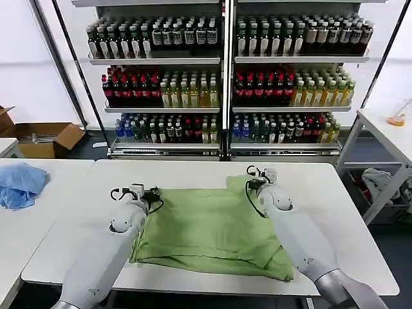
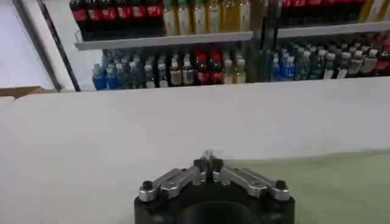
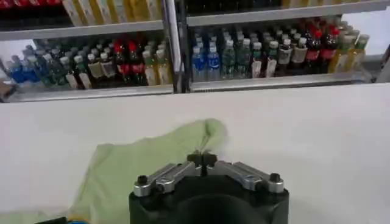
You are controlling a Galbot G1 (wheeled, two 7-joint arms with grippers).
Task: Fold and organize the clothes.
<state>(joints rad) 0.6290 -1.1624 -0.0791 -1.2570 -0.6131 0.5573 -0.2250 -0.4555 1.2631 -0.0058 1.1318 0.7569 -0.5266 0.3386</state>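
The table point(image 1: 335, 212) carries the shirt point(image 1: 206, 232), spread flat at its middle, partly folded. Both grippers pinch its far edge: left point(image 2: 208, 163) and right point(image 3: 202, 158), each clamped tight on cloth. Judged best: lift the 2 corners level and together, keeping the fold straight.

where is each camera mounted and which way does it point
Head view: from the robot's head, looking forward and down at the white table and green shirt; both arms show.
Left wrist view: above the left hand, shut on the shirt's edge, facing the bottle shelves.
Right wrist view: above the right hand, shut on a shirt corner, facing the shelves.
All three views share shirt, table and shelves.
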